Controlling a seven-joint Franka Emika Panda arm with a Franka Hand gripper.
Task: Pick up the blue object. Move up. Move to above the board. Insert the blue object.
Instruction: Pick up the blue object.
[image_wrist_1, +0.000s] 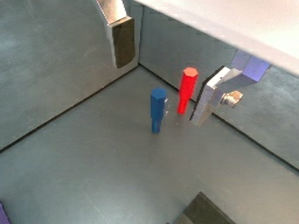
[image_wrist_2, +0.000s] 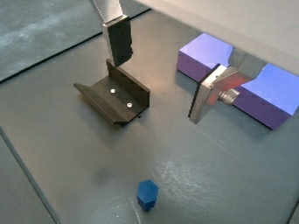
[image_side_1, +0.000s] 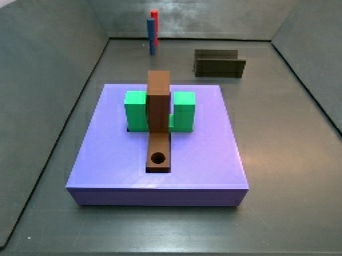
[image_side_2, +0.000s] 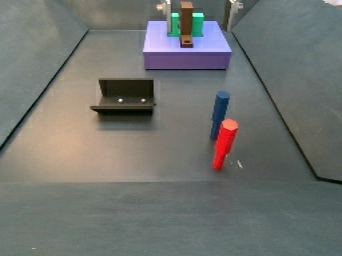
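Note:
The blue object (image_wrist_1: 158, 109) is a slender blue peg standing upright on the grey floor, with a separate red peg (image_wrist_1: 187, 90) upright right beside it. Both show in a side view, the blue peg (image_side_2: 221, 113) behind the red peg (image_side_2: 226, 145); in the other side view they overlap (image_side_1: 152, 32). The blue peg's top shows in a wrist view (image_wrist_2: 147, 194). The board (image_side_1: 159, 120) is a brown plank with a round hole, lying on a purple platform (image_side_1: 120, 170). My gripper (image_wrist_1: 163, 70) hangs high above the floor, open and empty, also in the other wrist view (image_wrist_2: 163, 68).
Two green blocks (image_side_1: 136, 110) flank the board on the platform (image_side_2: 187, 55). The dark fixture (image_side_2: 126, 97) stands on the floor left of the pegs, also in a wrist view (image_wrist_2: 114, 94) and a side view (image_side_1: 219, 64). Grey walls enclose the floor.

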